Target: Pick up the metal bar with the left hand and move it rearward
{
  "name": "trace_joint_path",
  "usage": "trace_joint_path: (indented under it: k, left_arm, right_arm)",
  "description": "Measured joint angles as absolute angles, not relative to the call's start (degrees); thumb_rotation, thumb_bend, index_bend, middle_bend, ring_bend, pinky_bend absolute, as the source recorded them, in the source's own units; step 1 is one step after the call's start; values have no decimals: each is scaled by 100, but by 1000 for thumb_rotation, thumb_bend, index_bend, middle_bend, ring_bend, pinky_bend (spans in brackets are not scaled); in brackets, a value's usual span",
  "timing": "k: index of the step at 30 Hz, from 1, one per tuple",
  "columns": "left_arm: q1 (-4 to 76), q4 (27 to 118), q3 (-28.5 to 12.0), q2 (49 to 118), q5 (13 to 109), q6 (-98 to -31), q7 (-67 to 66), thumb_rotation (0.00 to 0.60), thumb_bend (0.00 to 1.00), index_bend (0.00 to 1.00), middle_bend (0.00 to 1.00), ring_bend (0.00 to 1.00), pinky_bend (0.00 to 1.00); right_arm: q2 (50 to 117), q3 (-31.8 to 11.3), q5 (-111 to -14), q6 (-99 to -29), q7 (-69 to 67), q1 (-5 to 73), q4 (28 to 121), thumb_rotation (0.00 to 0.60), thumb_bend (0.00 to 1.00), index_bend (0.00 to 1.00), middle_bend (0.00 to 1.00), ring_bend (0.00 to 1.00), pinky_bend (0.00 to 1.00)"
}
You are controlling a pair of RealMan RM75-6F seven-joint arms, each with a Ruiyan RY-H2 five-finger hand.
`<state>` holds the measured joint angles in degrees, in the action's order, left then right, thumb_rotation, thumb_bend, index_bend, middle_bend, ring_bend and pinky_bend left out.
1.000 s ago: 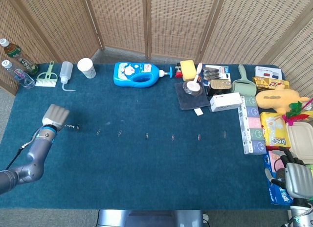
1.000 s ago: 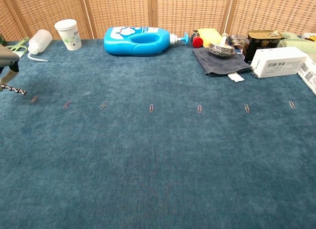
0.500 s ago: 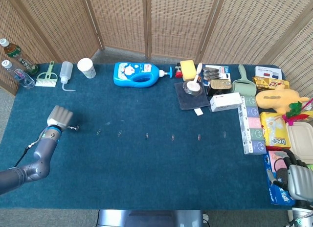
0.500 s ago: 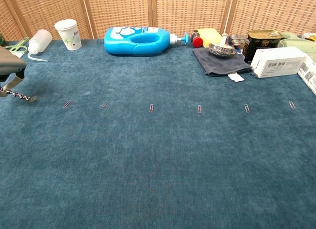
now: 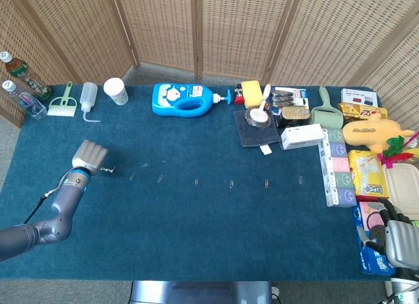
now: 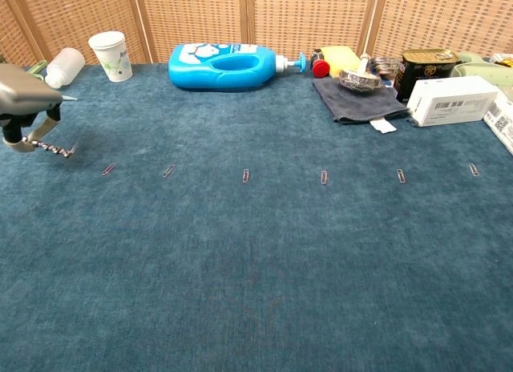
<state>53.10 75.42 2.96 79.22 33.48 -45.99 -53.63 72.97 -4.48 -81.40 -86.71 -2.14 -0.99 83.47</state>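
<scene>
Blue felt covers the worktop [image 5: 196, 232]. At its left side the left hand [image 5: 91, 158] has its fingers [image 6: 18, 138] curled around one end of the bar [image 6: 54, 148], a thin twisted metal rod. In the chest view the bar sticks out to the right of the hand, tilted a little downward, with its free end at or just above the felt; which of the two I cannot tell. A paperclip [image 6: 109, 169] lies just right of the bar's tip, the first of a row of clips that runs rightward across the middle of the worktop.

The right hand [image 5: 400, 242] sits at the near right corner, at the picture's bottom edge. Its fingers are partly open.

Along the far edge stand a white squeeze bottle [image 5: 88, 97], a paper cup [image 5: 116, 91] and a blue jug [image 5: 185, 99] lying on its side. Right of the jug, a dark cloth [image 5: 256, 130] carries a round scrubber with a white handle, with a white box [image 5: 302, 136] beside it. Packets and boxes crowd the right edge.
</scene>
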Motion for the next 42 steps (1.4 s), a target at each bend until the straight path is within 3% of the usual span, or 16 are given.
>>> trace_joint_path:
  k: [8, 21, 42]
  left_arm:
    - [5508, 7948, 252, 7852, 3526, -4684, -5348, 600, 575, 629, 1000, 1000, 1000]
    - [5766, 7919, 413, 8280, 3097, -4888, -5843, 600, 575, 629, 1000, 1000, 1000]
    - [5879, 7866, 450, 8411, 2869, -4986, -5822, 600, 575, 629, 1000, 1000, 1000]
  right_arm:
    - [7286, -452, -8202, -8766, -344, -137, 8288, 523, 319, 292, 240, 240, 368]
    - [7301, -449, -8152, -8809, -600, -238, 8099, 523, 319, 296, 242, 241, 368]
    - [7349, -466, -8120, -8815, -702, -303, 8022, 522, 319, 296, 243, 240, 368]
